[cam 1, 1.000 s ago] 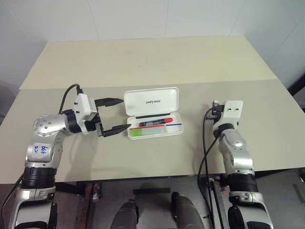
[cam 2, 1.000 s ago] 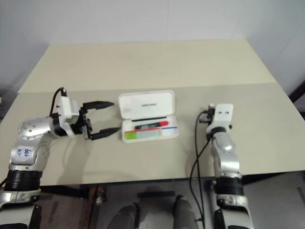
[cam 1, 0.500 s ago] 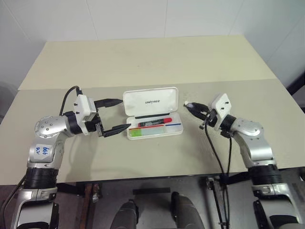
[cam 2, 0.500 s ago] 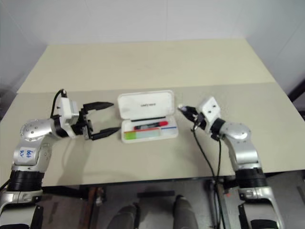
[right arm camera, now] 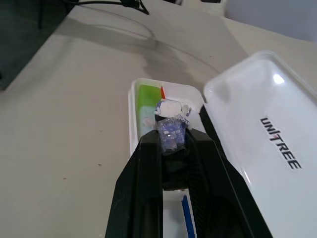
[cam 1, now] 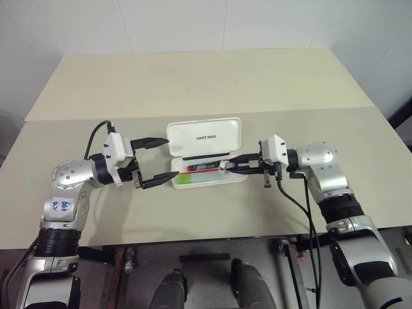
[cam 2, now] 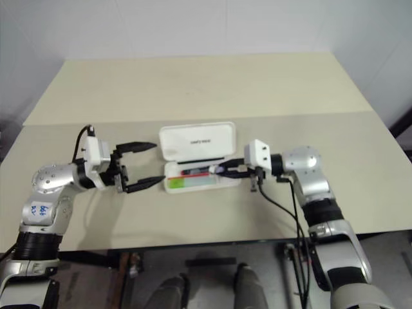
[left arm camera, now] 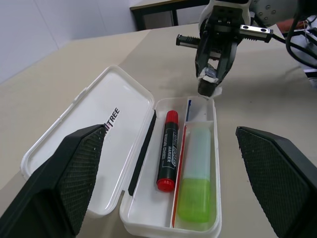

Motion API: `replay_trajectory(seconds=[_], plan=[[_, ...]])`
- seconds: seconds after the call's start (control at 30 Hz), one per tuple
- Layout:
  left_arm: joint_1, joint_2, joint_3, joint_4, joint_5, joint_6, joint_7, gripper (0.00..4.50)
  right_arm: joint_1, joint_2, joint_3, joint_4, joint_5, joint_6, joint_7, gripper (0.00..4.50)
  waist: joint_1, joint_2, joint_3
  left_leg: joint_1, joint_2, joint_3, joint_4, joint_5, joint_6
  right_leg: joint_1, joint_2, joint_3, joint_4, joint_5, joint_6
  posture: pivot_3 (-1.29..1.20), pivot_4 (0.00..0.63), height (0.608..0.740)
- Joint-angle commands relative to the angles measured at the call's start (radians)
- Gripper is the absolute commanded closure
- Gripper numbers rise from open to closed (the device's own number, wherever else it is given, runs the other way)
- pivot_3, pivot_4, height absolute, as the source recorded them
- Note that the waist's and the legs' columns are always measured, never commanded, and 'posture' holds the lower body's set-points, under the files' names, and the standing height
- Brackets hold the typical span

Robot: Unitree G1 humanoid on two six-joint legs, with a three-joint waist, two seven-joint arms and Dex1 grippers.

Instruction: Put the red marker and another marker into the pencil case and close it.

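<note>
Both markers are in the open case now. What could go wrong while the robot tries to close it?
1. The shut right gripper has its tips over the tray of the pencil case; the lid could trap them.
2. The open left gripper is beside the case without holding it, so a push may slide it.
3. The red marker or green marker could shift.

left hand (cam 1: 153,162) spread wide and level; right hand (cam 1: 226,165) closed, pointing left.

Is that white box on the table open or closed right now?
Open. The pencil case has its lid folded back flat, and the red marker and green marker lie visible inside.
</note>
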Motion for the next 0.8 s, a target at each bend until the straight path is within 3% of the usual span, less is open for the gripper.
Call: replay_trajectory(seconds=[0.03, 0.67, 0.7, 0.8], plan=[[0.013, 0.005, 0.013, -0.037, -0.002, -0.009, 0.010, 0.00, -0.028, 0.002, -0.005, 0.055, 0.004, -0.038, 0.057, 4.16, 0.000, 0.000, 0.000, 0.000, 0.000, 0.000, 0.000, 0.000, 0.000, 0.000, 0.000, 0.000, 0.000, 0.000, 0.000, 0.00, 0.150, 0.740], [0.031, 0.020, 0.020, -0.090, -0.008, 0.023, 0.030, 0.00, -0.157, 0.041, -0.018, 0.431, -0.099, -0.248, 0.075, 4.16, -0.001, 0.000, 0.000, 0.000, 0.000, 0.000, 0.000, 0.000, -0.001, 0.000, 0.000, 0.000, 0.001, 0.000, 0.000, 0.00, 0.150, 0.740], [0.030, 0.020, 0.020, -0.090, -0.008, 0.023, 0.031, 0.00, -0.162, 0.042, -0.019, 0.442, -0.106, -0.267, 0.065, 3.40, -0.002, 0.000, 0.000, 0.000, 0.000, 0.000, 0.000, 0.000, -0.001, 0.000, 0.000, 0.000, 0.001, 0.000, 0.000, 0.00, 0.150, 0.740], [0.032, 0.023, 0.023, -0.094, -0.009, 0.022, 0.032, 0.00, -0.181, 0.041, -0.028, 0.477, -0.110, -0.264, 0.074, 2.41, -0.002, 0.000, 0.000, 0.000, 0.000, 0.000, 0.000, 0.001, -0.001, 0.000, 0.000, 0.000, 0.001, 0.000, 0.000, 0.00, 0.150, 0.740]])
